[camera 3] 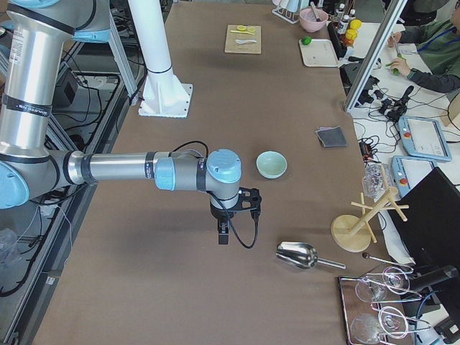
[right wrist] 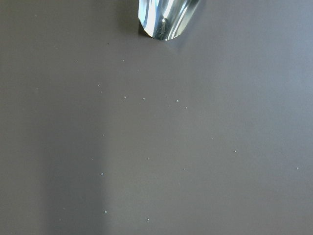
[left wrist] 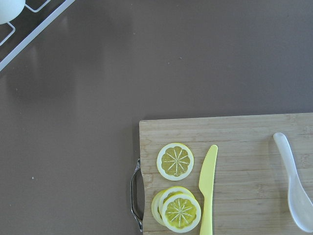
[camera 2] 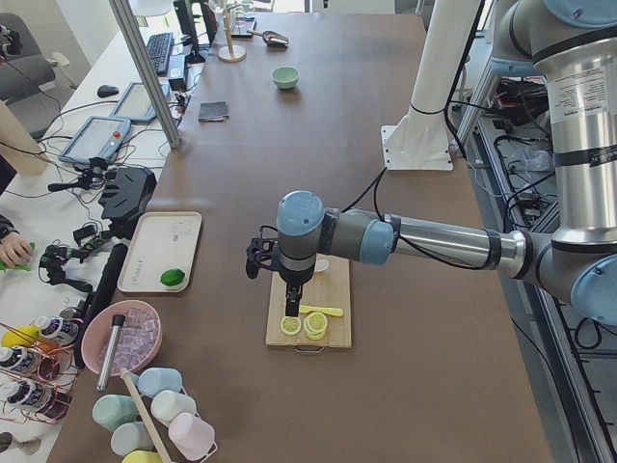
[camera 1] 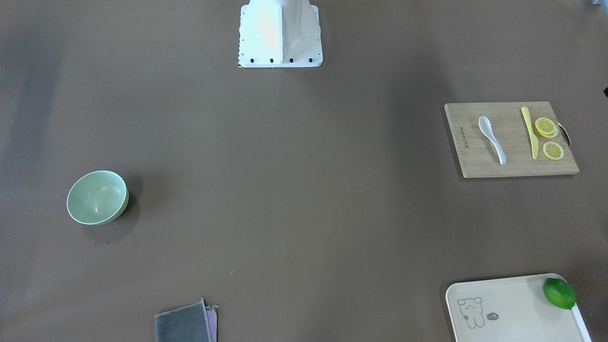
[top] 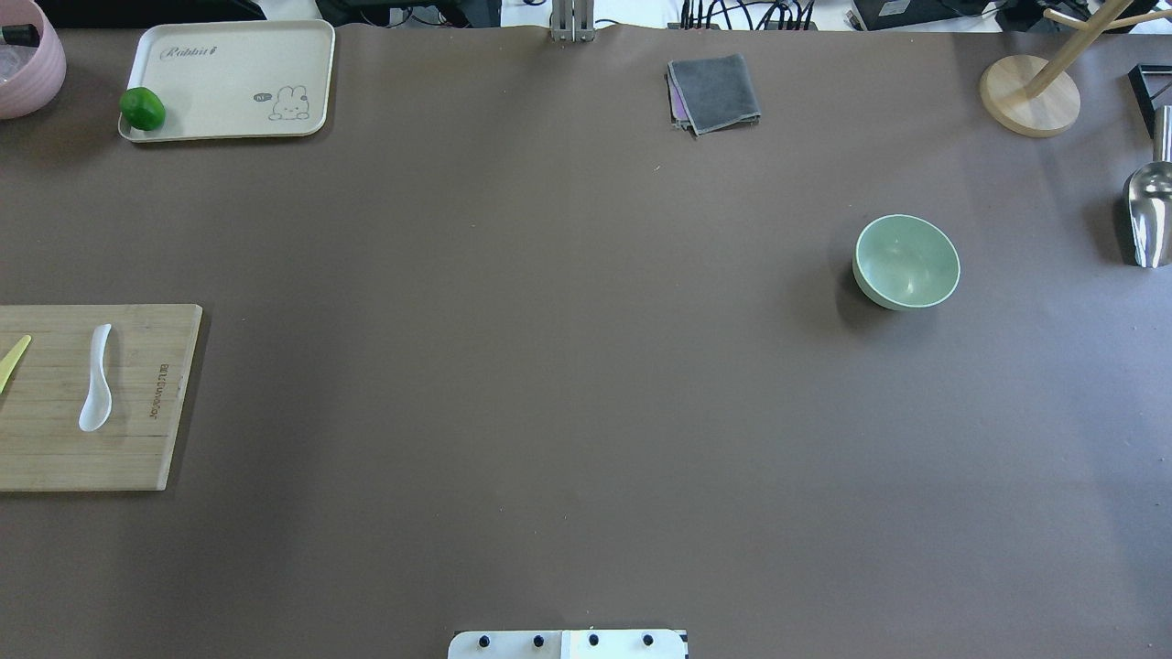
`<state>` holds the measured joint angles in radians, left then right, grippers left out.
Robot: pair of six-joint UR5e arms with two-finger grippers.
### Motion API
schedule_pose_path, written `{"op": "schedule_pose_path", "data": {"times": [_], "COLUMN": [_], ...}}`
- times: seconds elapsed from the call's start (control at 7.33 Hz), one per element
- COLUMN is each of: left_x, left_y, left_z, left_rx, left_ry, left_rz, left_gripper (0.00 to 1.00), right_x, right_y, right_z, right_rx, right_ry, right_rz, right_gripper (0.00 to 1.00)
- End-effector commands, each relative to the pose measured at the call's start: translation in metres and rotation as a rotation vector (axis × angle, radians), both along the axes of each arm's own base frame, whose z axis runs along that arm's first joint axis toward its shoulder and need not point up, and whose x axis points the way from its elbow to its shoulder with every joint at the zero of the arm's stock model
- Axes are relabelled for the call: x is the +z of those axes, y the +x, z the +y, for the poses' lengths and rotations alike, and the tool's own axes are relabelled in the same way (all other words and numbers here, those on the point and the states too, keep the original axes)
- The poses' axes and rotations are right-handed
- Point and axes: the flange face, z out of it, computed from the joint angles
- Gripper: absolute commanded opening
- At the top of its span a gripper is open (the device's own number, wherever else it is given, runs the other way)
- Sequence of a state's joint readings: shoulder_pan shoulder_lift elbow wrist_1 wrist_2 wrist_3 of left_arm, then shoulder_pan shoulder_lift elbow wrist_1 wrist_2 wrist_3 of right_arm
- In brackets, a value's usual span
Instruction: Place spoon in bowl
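Two grippers hung over the table with nothing visibly between their fingers, and both had their jaws standing wide open; the left gripper (camera 2: 293,289) was poised above the wooden cutting board (camera 1: 479,161), and its wrist camera looked down on the board's handle end, with the spoon (camera 1: 492,138) at the edge of that view; the right gripper (camera 3: 223,236) hovered over bare table (camera 1: 304,190) on the far side, near a metal scoop (camera 3: 297,255) and not far from the bowl (camera 1: 95,194); the white spoon lay flat on the board, scoop toward the robot, beside a yellow plastic knife (camera 1: 530,130) and some lemon slices (camera 1: 553,150), touching neither; the mint-green bowl stood upright and empty on the robot's right, well apart from the board on its left, with open table between them; a tray (camera 1: 513,327) carrying a lime (camera 1: 559,293) and a folded grey cloth (camera 1: 183,323) sat along the operators' edge, clear of both; by all appearances the job had not yet begun in earnest, with the spoon ungrasped and every step left: closing on the handle, lifting it, carrying it across the table, perhaps with a pass between arms, and setting it inside the bowl.
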<state>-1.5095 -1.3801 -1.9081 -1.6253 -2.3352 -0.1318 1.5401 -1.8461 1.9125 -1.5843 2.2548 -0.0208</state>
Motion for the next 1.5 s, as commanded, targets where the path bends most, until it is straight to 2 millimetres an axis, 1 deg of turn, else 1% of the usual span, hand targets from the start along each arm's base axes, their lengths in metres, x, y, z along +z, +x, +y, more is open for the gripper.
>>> {"op": "schedule_pose_path", "data": {"times": [0.0,0.14,0.27,0.41,0.55,0.68,0.82,0.95,1.09,1.23,1.36], "left_x": [-0.026,-0.041,-0.058,-0.061,-0.071,-0.072,-0.08,-0.076,-0.077,-0.067,-0.061], "left_y": [0.001,0.001,0.002,0.003,0.003,0.006,0.009,0.014,0.037,0.043,0.043], "left_z": [-0.021,-0.03,-0.05,-0.058,-0.058,-0.058,-0.055,-0.057,-0.06,-0.057,-0.057], "left_rx": [-0.006,-0.006,-0.009,-0.007,-0.008,0.005,0.026,0.05,0.094,0.105,0.106], "left_ry": [0.057,0.099,0.216,0.296,0.355,0.387,0.437,0.441,0.448,0.426,0.418], "left_rz": [0.007,0.01,0.01,0.024,0.029,0.055,0.106,0.137,0.147,0.15,0.148], "left_gripper": [0.98,0.98,0.98,0.98,0.98,0.98,0.98,0.98,0.98,0.98,0.98], "right_x": [-0.015,-0.026,-0.038,-0.046,-0.061,-0.069,-0.072,-0.076,-0.081,-0.096,-0.108], "right_y": [0.0,0.0,0.0,0.0,-0.001,-0.003,-0.01,-0.034,-0.071,-0.111,-0.161], "right_z": [-0.01,-0.016,-0.02,-0.021,-0.034,-0.039,-0.04,-0.047,-0.057,-0.072,-0.081], "right_rx": [0.001,0.003,0.009,0.058,0.132,0.154,0.139,0.09,0.089,0.153,0.164], "right_ry": [0.148,0.242,0.344,0.342,0.311,0.315,0.33,0.33,0.265,0.168,0.153], "right_rz": [-0.003,-0.003,0.0,-0.017,-0.045,-0.072,-0.093,-0.103,-0.128,-0.167,-0.153], "right_gripper": [1.0,1.0,1.0,1.0,1.0,1.0,1.0,1.0,1.0,1.0,1.0]}}
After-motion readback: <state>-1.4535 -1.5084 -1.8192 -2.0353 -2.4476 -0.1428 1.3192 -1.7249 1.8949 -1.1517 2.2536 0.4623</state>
